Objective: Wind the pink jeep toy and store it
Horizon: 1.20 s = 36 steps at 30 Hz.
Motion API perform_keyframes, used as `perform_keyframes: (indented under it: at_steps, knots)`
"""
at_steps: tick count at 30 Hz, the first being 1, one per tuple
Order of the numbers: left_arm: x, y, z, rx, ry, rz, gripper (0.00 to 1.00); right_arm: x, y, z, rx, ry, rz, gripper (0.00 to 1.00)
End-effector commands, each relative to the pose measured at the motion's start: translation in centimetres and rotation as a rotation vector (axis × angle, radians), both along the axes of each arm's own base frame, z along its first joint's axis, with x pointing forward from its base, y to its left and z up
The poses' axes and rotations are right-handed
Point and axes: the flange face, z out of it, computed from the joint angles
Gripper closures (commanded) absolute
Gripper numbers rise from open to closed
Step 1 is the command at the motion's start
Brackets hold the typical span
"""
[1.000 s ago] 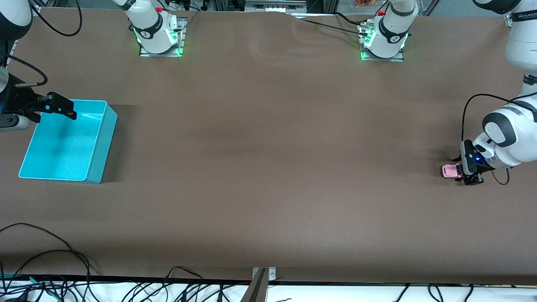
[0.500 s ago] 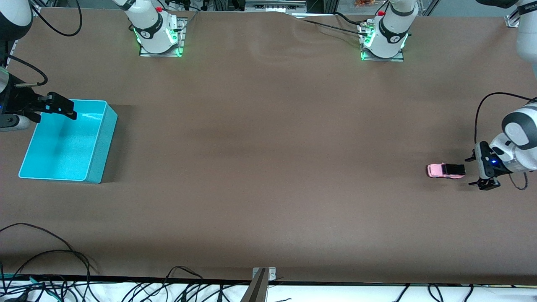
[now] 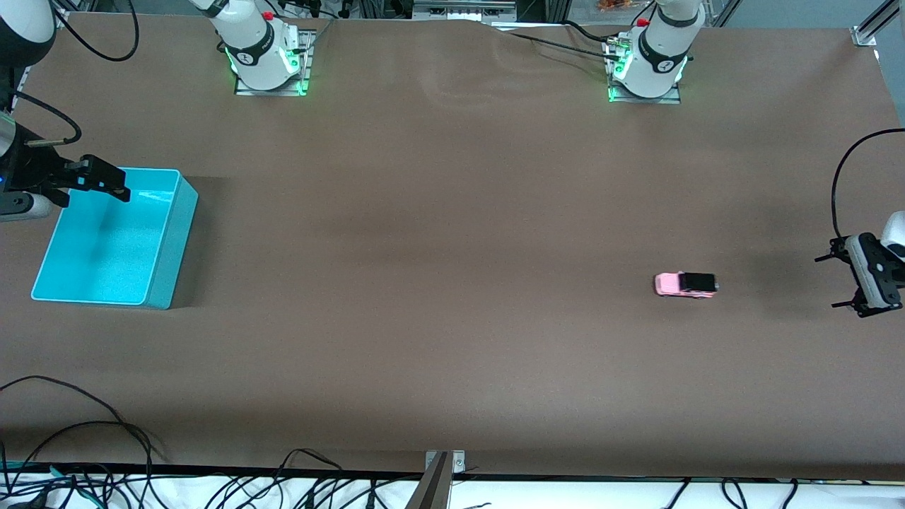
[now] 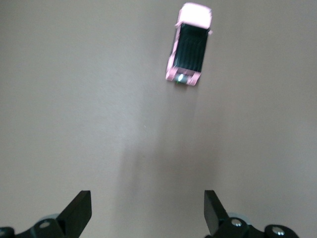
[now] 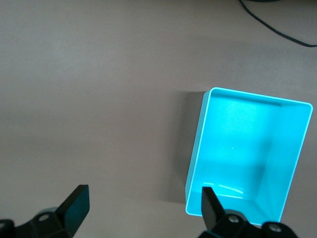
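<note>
The pink jeep toy [image 3: 686, 284], pink body with a black roof, stands alone on the brown table toward the left arm's end; it also shows in the left wrist view [image 4: 189, 47]. My left gripper [image 3: 836, 281] is open and empty, a good way from the jeep at the table's edge, with its fingers wide apart in the left wrist view [image 4: 147, 213]. The turquoise bin [image 3: 106, 244] sits empty at the right arm's end and shows in the right wrist view [image 5: 247, 148]. My right gripper [image 3: 106, 182] waits open and empty over the bin's rim [image 5: 143, 208].
The two arm bases [image 3: 265, 53] [image 3: 647, 60] stand along the table's edge farthest from the front camera. Loose black cables [image 3: 85, 452] lie at the table's edge nearest that camera. Bare brown table lies between the jeep and the bin.
My left gripper has let go of the jeep and drawn back toward its end of the table. The jeep has rolled toward the bin's end. The right arm has not moved.
</note>
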Motion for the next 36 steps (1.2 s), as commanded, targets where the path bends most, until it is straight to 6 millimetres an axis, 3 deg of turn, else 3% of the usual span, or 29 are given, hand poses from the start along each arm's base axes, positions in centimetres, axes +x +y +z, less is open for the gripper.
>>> perform_keyframes:
  at_steps: [1,8,19,21,23,31,36]
  knots:
    - [1.2,-1.1,2.8,0.020,0.039,0.086,0.00,0.1,0.2,0.8,-0.012,-0.002,-0.001,0.00]
    - [2.9,-4.5,6.4,0.026,0.048,0.149,0.00,0.2,0.0,0.6,-0.014,-0.001,-0.003,0.00]
    - [4.4,-12.3,11.6,0.089,0.096,0.256,0.00,0.2,0.1,0.4,-0.015,0.002,-0.005,0.00]
    - [4.1,-14.3,13.9,0.125,0.070,0.289,0.00,0.2,0.1,0.4,-0.016,0.004,-0.028,0.00]
    - [3.8,-15.8,15.0,0.139,0.068,0.324,0.00,0.3,0.2,0.2,-0.012,0.006,-0.056,0.00]
    - [2.6,-21.2,17.2,0.169,0.084,0.444,0.00,0.7,0.4,-0.8,-0.005,0.025,-0.070,0.00]
    - [1.1,-23.2,18.0,0.177,0.092,0.534,0.00,0.7,0.6,-0.8,-0.005,0.025,-0.067,0.00]
